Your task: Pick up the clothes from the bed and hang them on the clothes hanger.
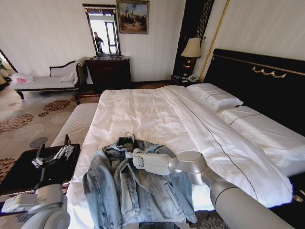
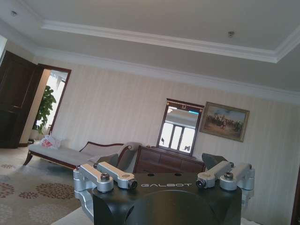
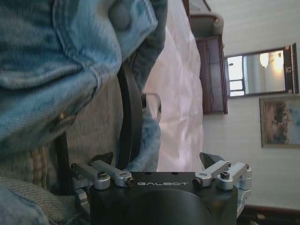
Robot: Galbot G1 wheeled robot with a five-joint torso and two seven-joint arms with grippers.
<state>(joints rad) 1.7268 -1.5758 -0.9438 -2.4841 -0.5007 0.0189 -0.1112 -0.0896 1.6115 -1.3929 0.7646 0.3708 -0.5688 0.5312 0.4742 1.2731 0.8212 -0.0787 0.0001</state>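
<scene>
At foot of bed [image 1: 157, 114], denim jacket [image 1: 133, 191] laid flat on white sheet, black hanger [image 3: 132, 112] lodged inside collar. Right gripper [image 1: 127, 153] placed at collar, fingers spread apart around hanger. Left gripper [image 1: 52, 155] raised beside bed, fingers apart, nothing held.

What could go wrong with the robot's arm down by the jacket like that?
The right gripper sits at the collar of the denim jacket, close to the black hanger. It might pinch only cloth and miss the hanger. The jacket also lies at the near edge of the bed, so a tug could slide it off. The left gripper waits off to the left of the bed, too far to catch it.
</scene>
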